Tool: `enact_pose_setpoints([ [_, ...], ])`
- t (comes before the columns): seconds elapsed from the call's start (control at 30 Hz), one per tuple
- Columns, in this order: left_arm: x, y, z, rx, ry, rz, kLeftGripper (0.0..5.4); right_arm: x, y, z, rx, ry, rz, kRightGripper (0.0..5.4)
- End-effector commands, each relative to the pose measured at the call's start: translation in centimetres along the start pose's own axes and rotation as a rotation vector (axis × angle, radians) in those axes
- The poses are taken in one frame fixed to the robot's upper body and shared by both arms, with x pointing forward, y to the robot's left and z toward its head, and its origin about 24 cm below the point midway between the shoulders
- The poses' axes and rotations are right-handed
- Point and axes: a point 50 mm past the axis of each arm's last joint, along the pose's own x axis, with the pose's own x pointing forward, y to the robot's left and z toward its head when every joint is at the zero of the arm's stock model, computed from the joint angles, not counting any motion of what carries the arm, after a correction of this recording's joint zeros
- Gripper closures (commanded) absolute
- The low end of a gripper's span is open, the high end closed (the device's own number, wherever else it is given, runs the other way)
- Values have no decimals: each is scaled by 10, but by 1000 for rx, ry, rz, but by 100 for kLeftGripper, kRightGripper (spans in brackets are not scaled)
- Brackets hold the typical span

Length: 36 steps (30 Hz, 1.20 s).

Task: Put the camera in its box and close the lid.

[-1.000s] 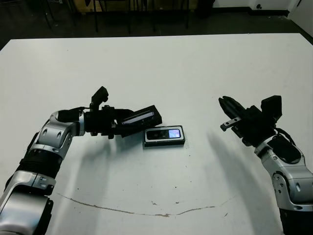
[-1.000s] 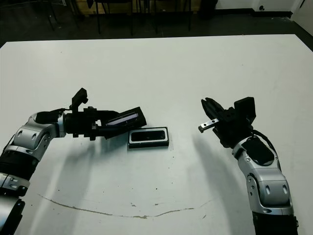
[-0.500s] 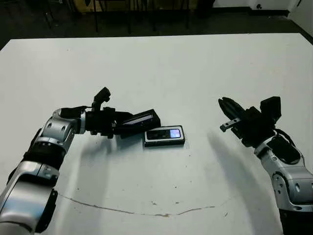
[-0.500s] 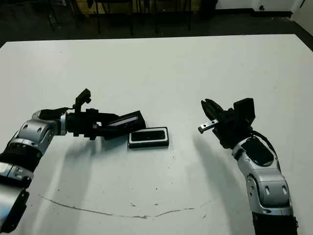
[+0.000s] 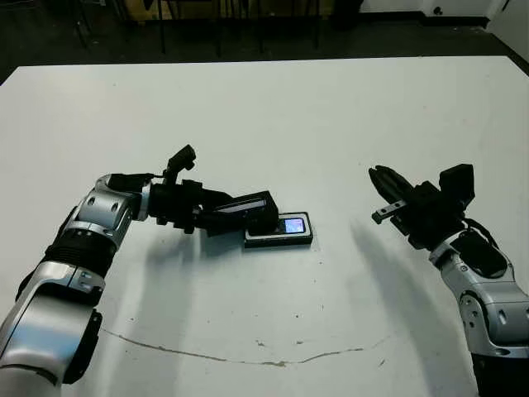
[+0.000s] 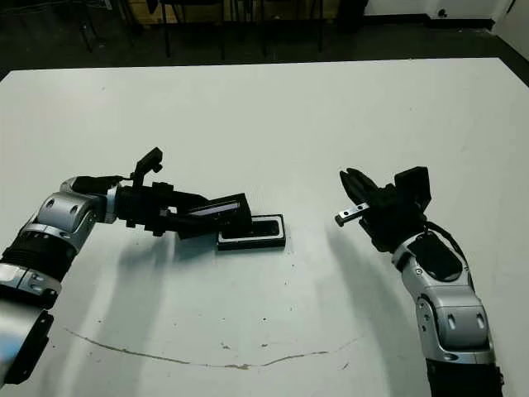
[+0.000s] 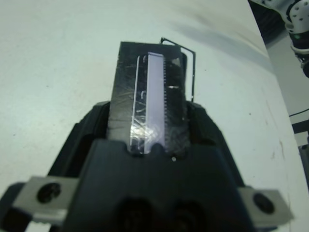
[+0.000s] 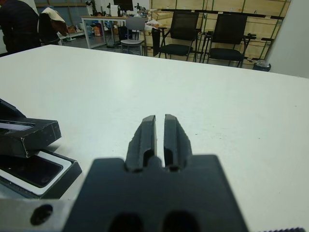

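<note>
The left gripper [image 5: 216,217] is clenched on the lid [image 5: 246,212], its two black fingers clasping the near end of the flat black cover. The lid reaches out ahead of the fingertips, tilted, with its far end lowest and its glossy silvery strip [image 7: 155,94] facing up, as the left wrist view shows plainly. That far end hangs over the near end of the box [image 5: 279,238], and whether it touches the rim there cannot be told.

The box lies flat on the white table [image 5: 273,124] just ahead of the left gripper and a little to its right side. The camera [image 5: 289,225] rests inside it, with the pale blue screen at the end farthest from the left gripper; the lid covers the camera's other end from the head view. In the right wrist view the dark camera [image 8: 26,170] sits within the white lining, with the lid's end raised above it.

Well to the right of the box, the right gripper [image 5: 382,192] hovers above the table, holding nothing. Its fingers [image 8: 145,136] stand almost together, with only a thin slit between them. The box lies ahead of this gripper and off to its left side, well apart from it.
</note>
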Motion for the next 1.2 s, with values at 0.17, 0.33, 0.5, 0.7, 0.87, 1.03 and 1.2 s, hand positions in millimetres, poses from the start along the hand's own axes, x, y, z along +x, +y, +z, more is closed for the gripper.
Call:
enact_pose_setpoints([
  [0.17,12,-3,-14,-24,75,-27,265,-3,1,-8,16,32,-7,540],
  [0.33,19,-6,-18,-20,121,-79,265,-4,1,-8,12,40,-9,540],
  [0.5,24,-8,-21,-14,127,-102,265,-4,0,-8,28,41,-10,540],
  [0.7,25,-12,-21,-17,125,-133,265,-5,0,-7,19,49,-18,540],
  [0.87,25,-15,-19,4,113,-156,265,-5,1,-7,21,39,-16,540],
  [1.03,29,-18,-19,-12,108,-180,265,-5,1,-7,17,36,-16,540],
  [1.2,33,-20,-20,-23,117,-174,265,-5,1,-6,10,35,-17,540],
])
